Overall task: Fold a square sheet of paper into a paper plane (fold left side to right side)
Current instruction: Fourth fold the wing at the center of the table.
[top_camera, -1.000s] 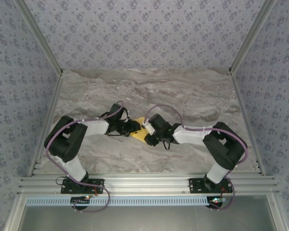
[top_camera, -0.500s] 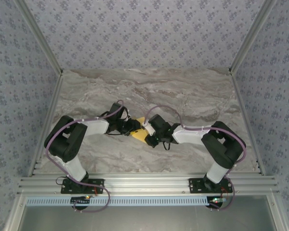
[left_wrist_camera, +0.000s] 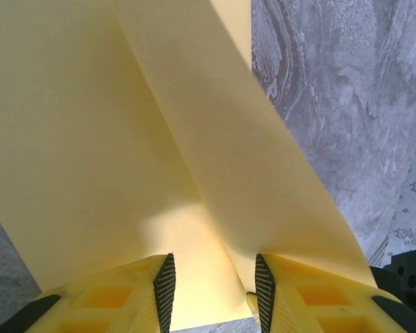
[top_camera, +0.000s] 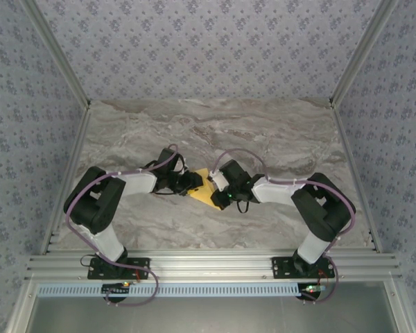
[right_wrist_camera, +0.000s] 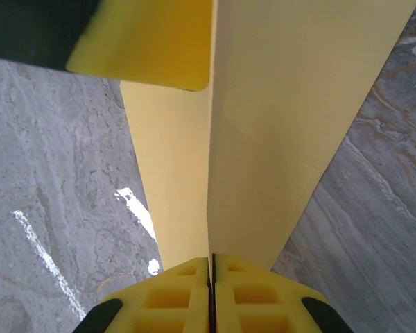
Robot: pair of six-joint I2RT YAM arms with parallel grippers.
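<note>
The square sheet of paper (top_camera: pixel 204 189) is yellow-orange and lies mid-table between my two wrists. In the left wrist view one part of the sheet (left_wrist_camera: pixel 83 139) lies flat and a flap (left_wrist_camera: pixel 263 159) rises slanting toward the right finger. My left gripper (left_wrist_camera: pixel 213 295) is open, its jaws apart with paper between them; from above, the left gripper (top_camera: pixel 194 183) sits at the sheet's left edge. My right gripper (right_wrist_camera: pixel 211 291) is shut on the edge of the upright flap (right_wrist_camera: pixel 277 125); from above, it (top_camera: pixel 217 195) meets the sheet's right side. The paper plane is out of view.
The marble table (top_camera: pixel 277 139) stretches bare behind and to both sides of the arms. An aluminium rail (top_camera: pixel 208 263) runs along the near edge. A yellow finger of the left gripper (right_wrist_camera: pixel 152 48) hangs close above the paper in the right wrist view.
My right gripper's jaws have closed on the paper's edge and its wrist has shifted slightly. The left arm has stayed in place.
</note>
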